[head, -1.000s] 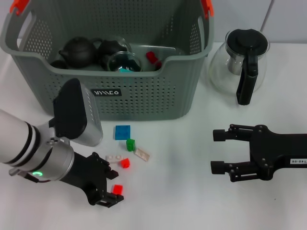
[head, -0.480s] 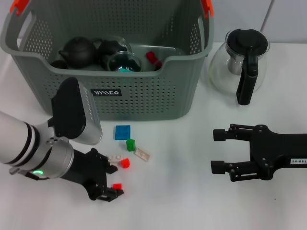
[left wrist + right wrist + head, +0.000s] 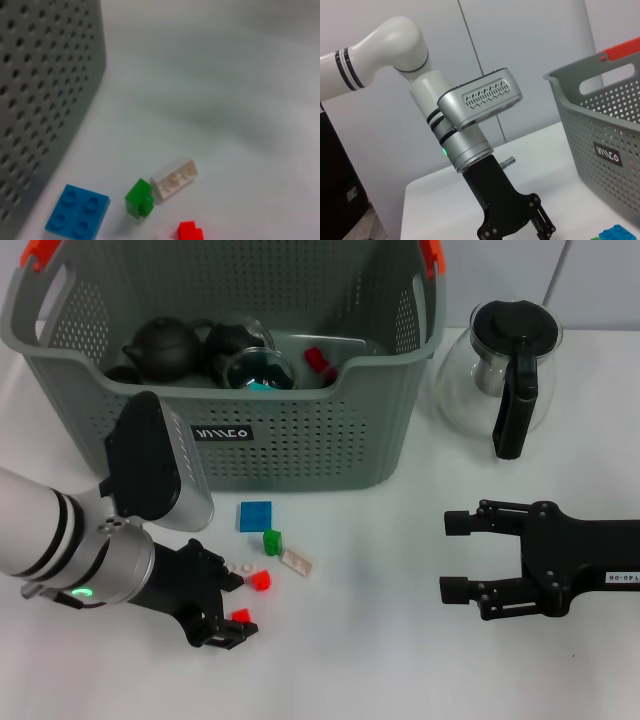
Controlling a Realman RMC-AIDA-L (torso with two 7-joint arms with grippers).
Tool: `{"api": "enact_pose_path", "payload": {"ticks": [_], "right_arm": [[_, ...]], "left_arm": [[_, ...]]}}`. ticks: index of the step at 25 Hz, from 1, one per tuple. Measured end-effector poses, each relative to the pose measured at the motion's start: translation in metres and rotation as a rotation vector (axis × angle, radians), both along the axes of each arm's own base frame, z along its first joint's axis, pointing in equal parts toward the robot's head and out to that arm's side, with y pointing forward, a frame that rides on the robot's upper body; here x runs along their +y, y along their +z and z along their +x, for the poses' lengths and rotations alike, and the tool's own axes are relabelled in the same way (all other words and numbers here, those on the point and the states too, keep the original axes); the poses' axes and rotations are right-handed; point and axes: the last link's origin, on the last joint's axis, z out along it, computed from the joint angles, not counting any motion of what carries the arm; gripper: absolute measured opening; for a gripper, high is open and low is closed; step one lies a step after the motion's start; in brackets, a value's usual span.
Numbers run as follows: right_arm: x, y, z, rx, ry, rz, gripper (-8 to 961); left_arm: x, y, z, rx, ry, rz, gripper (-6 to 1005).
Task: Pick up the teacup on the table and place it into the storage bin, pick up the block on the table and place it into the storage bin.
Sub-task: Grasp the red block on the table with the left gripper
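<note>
The grey perforated storage bin (image 3: 300, 430) stands at the back left; its wall (image 3: 45, 100) fills one side of the left wrist view. A glass teacup (image 3: 258, 370) lies inside it beside dark teapots and a red block (image 3: 320, 360). In front of the bin, my left gripper (image 3: 232, 610) is part open at a small red block (image 3: 240, 616) on the table. Loose blocks lie close by: blue (image 3: 254, 515) (image 3: 77, 210), green (image 3: 272, 540) (image 3: 139, 199), white (image 3: 296, 561) (image 3: 174, 177) and red (image 3: 261, 581) (image 3: 190, 232). My right gripper (image 3: 452, 556) rests open at the right.
A glass coffee pot (image 3: 505, 370) with a black lid and handle stands to the right of the bin. The right wrist view shows my left arm (image 3: 465, 130) and the bin's corner (image 3: 600, 125).
My left gripper has drawn back toward the bin, pushing the small red block with it. The right arm and the other blocks have not moved.
</note>
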Motion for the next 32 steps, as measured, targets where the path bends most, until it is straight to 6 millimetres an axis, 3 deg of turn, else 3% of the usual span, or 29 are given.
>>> {"api": "enact_pose_path", "payload": {"ticks": [25, 32], "right_arm": [[0.0003, 0.0007, 0.0001, 0.000, 0.000, 0.002, 915], [0.0002, 0.0006, 0.0003, -0.001, 0.000, 0.001, 915]], "left_arm": [[-0.0004, -0.0007, -0.0012, 0.013, 0.027, -0.003, 466], [-0.0002, -0.0008, -0.0026, 0.022, 0.042, -0.001, 241]]}}
